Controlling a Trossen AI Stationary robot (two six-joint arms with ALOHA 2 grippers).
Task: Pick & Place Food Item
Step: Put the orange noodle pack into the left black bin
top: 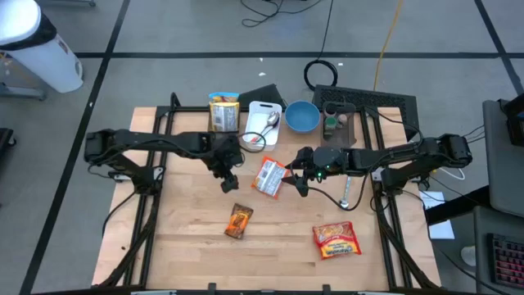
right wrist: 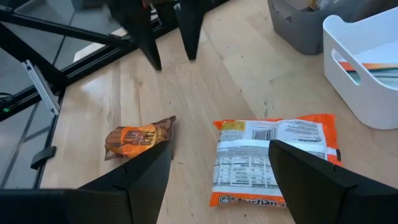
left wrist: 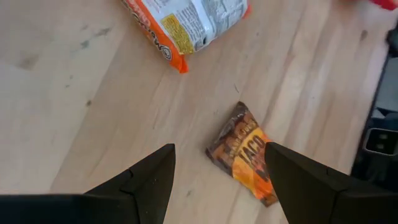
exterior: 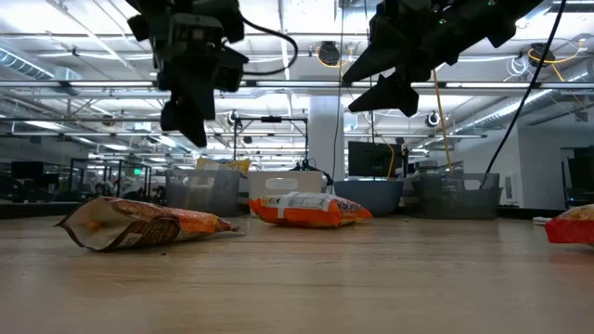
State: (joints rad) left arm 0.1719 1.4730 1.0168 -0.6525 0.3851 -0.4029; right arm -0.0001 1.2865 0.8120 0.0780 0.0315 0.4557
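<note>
left gripper (top: 228, 182) open and empty above the taco packet (top: 239, 220)

high view: packet lies on the table toward the near edge from it, long axis roughly front-to-back; right gripper (top: 298, 182), also open, hangs beside the noodle pack (top: 269, 176) (farther off). left wrist view: packet (left wrist: 247, 155) shows between the spread fingers (left wrist: 152, 177), slightly skewed, so the left arm is nearer.
</note>
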